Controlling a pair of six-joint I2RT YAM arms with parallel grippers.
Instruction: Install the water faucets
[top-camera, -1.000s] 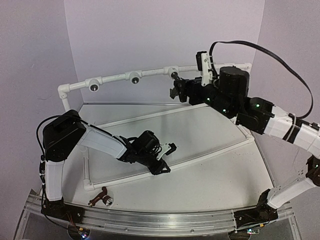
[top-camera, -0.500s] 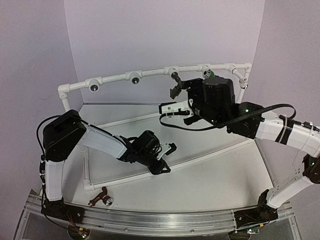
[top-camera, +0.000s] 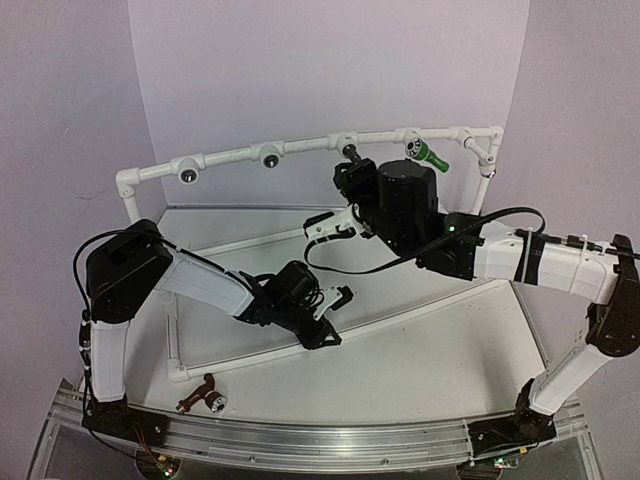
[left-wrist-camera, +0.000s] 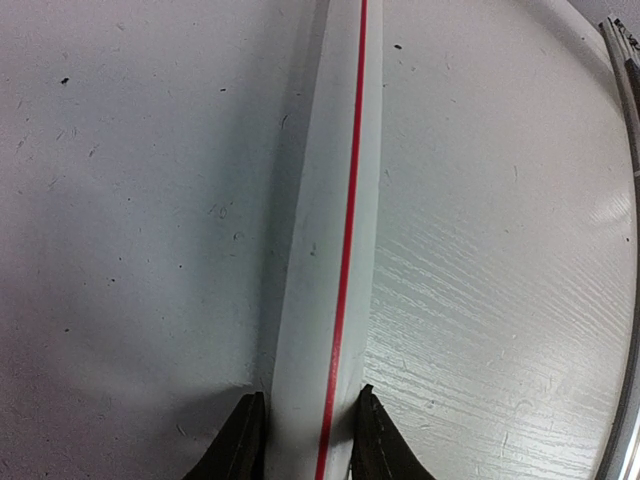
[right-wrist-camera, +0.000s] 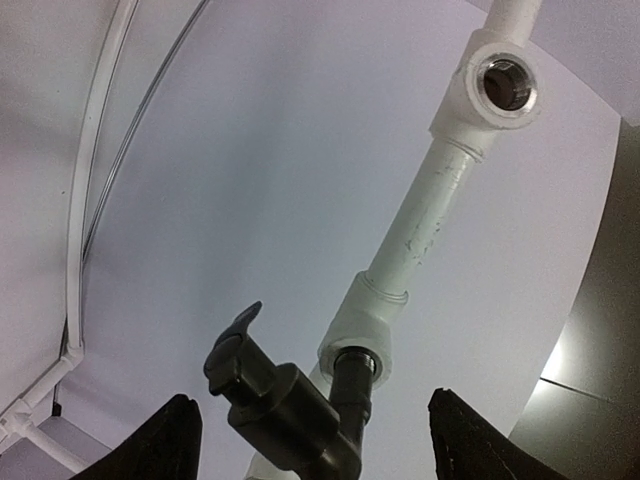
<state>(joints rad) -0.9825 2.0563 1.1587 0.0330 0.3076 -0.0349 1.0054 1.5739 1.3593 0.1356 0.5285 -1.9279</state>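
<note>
Right pincer (right-wrist-camera: 320, 450) spread wide around the black faucet (right-wrist-camera: 290, 410), touching neither side; that faucet sits in a tee socket (right-wrist-camera: 357, 345) on the far white pipe frame (top-camera: 230, 157); green faucet (top-camera: 430, 157) seated further right; reddish-brown faucet (top-camera: 203, 393) lies on the counter (top-camera: 430, 340), near left. Left pincer (left-wrist-camera: 305, 445) pinches a white rail (left-wrist-camera: 335, 250) on the counter. Best to close squarely on the black faucet's body, not its lever, and turn along the socket's axis. No readable writing; only the rail's red stripe.

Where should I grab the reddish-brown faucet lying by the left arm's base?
Likely across the middle of the reddish-brown faucet, coming from above: it lies on its side, and its round silvery mouth looks likelier to slip out of a pincer.
</note>
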